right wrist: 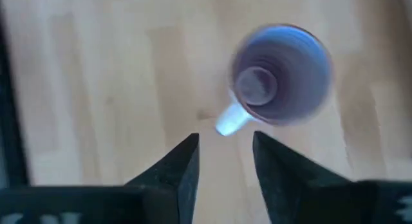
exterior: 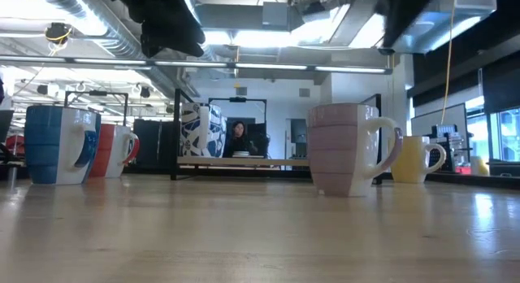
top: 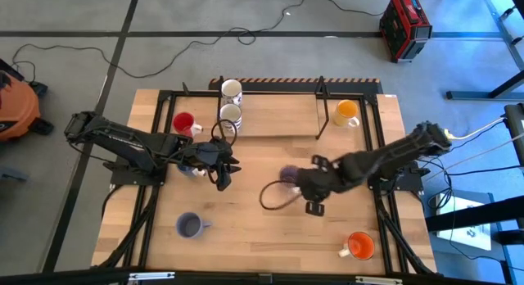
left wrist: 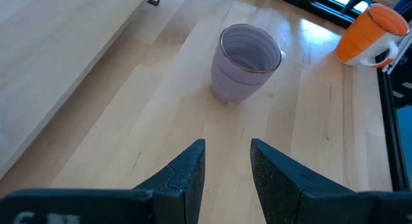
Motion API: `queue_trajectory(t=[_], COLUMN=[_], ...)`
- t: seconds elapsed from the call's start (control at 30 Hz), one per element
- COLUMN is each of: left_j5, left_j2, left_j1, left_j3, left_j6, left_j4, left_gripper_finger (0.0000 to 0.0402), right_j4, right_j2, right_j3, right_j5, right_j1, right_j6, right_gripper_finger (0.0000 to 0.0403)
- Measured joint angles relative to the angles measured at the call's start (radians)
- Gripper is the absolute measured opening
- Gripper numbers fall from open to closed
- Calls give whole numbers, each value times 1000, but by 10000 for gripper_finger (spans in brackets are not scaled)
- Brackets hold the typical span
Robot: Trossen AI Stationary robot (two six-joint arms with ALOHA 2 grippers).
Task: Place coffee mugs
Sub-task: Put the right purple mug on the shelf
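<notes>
A lavender mug (top: 288, 176) (exterior: 349, 149) (left wrist: 246, 55) (right wrist: 281, 73) stands upright on its base mid-table, with its handle (right wrist: 230, 120) toward the table's right. My right gripper (top: 311, 195) (right wrist: 225, 156) hangs open above it, just off the handle side. My left gripper (top: 226, 169) (left wrist: 227, 169) is open, left of that mug and pointing at it. A second lavender mug (top: 190, 226) stands near the front left. The red mug (top: 184, 123), two white mugs (top: 232, 91) (top: 230, 115) and the yellow-orange mug (top: 346, 113) stand toward the far side. The orange mug (top: 360, 246) (left wrist: 373, 32) is front right. The blue mug (exterior: 57, 145) is partly under the left arm.
A raised wooden board (top: 274, 115) lies along the table's far side between black frame bars. Black cable loops hang by each gripper (top: 274, 199). Bare wood lies between the two grippers and toward the near edge (top: 270, 244).
</notes>
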Motion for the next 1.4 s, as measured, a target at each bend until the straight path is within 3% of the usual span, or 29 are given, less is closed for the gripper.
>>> queue_trajectory(t=[0.13, 0.33, 0.57, 0.77, 1.07, 1.4], left_j5=[0, 1, 2, 2, 2, 2], left_j2=[0, 0, 0, 0, 0, 0], left_j1=[0, 0, 0, 1, 8, 41], left_j3=[0, 0, 0, 0, 0, 0], left_j6=[0, -6, -7, 20, 25, 25], left_j4=[1, 2, 2, 2, 6, 14], left_gripper_finger=[118, 118, 118, 118, 118, 118], right_j4=[51, 259, 583, 617, 737, 759], right_j2=[-60, -77, -55, -18, 91, 160], right_j3=[-138, -339, -530, -558, -558, -558], right_j5=[166, 306, 492, 670, 718, 768], right_j1=[91, 203, 281, 297, 297, 294], right_j6=[250, 530, 655, 695, 696, 699], right_gripper_finger=[148, 213, 243, 224, 212, 201])
